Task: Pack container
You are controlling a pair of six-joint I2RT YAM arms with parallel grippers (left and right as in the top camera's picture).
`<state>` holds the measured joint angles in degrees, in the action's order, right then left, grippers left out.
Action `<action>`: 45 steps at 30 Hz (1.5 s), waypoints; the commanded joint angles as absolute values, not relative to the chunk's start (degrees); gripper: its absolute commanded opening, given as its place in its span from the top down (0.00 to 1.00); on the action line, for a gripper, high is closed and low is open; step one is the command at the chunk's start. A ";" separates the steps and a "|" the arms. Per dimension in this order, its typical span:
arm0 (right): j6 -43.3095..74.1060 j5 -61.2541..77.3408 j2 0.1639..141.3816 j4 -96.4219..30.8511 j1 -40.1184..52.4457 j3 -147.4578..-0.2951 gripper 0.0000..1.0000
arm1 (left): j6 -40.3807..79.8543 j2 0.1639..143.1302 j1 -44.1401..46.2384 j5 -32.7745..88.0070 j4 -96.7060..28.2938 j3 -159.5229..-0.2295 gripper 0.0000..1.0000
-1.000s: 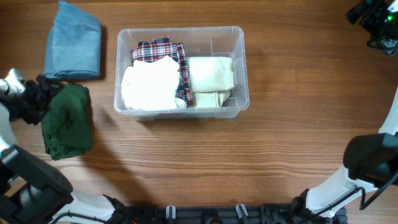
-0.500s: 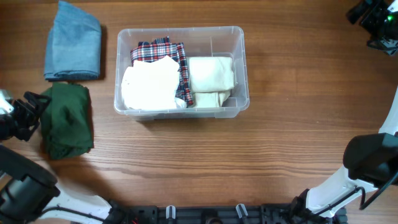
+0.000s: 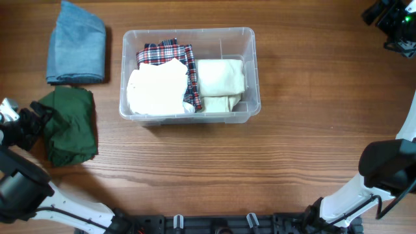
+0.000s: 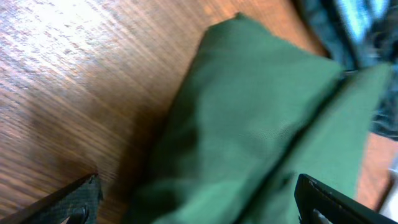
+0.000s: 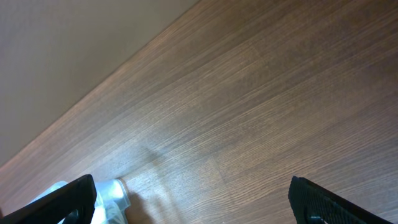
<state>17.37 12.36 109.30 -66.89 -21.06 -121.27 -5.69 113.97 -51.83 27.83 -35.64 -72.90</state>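
Widely apart, left fingers [image 4: 68, 202] astride cloth [image 4: 249, 124] edge

White links [image 3: 348, 194] and black joints [image 3: 388, 166] lead to black end effector fingers [image 4: 69, 200].

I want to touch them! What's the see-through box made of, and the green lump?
The container looks like clear, glossy plastic: the clothes show through its walls. The green cloth looks like matte woven fabric, maybe cotton: creases and fine weave.

The left end effector [image 3: 31, 122] sits low at the near left, jaws spread wide. The right end effector [image 3: 389, 19] hangs far right, jaws equally wide.
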 commanded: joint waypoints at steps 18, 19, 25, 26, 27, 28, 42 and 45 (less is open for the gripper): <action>18.15 11.81 110.26 -66.85 -21.08 -121.38 0.00 | -11.66 120.88 -47.72 37.50 -37.17 -72.64 0.00; 18.17 11.81 110.26 -66.85 -21.08 -121.38 0.00 | -11.68 120.88 -47.72 37.50 -37.89 -72.64 0.00; 18.15 11.81 110.26 -66.85 -21.08 -121.38 0.00 | -11.70 120.88 -47.72 37.50 -40.99 -72.64 0.04; 18.17 11.81 110.26 -66.85 -21.08 -121.38 0.00 | -11.75 120.88 -47.72 37.47 -41.34 -72.64 0.09; 18.15 11.81 110.26 -66.85 -21.08 -121.38 0.00 | -11.79 120.88 -47.72 37.47 -41.47 -72.64 0.13; 18.15 11.81 110.26 -66.83 -21.08 -121.38 0.01 | -11.79 120.88 -47.72 37.50 -41.56 -72.64 0.16; 18.20 11.81 110.26 -66.72 -21.08 -121.38 0.00 | -6.37 120.86 -47.72 38.76 -40.10 -72.64 0.96; 18.17 11.79 110.26 -66.72 -21.08 -121.38 0.00 | -2.44 120.62 -47.72 44.45 -39.00 -73.03 0.96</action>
<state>17.78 12.36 109.30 -66.87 -21.06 -121.27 -7.70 119.20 -48.38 39.64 -39.86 -73.89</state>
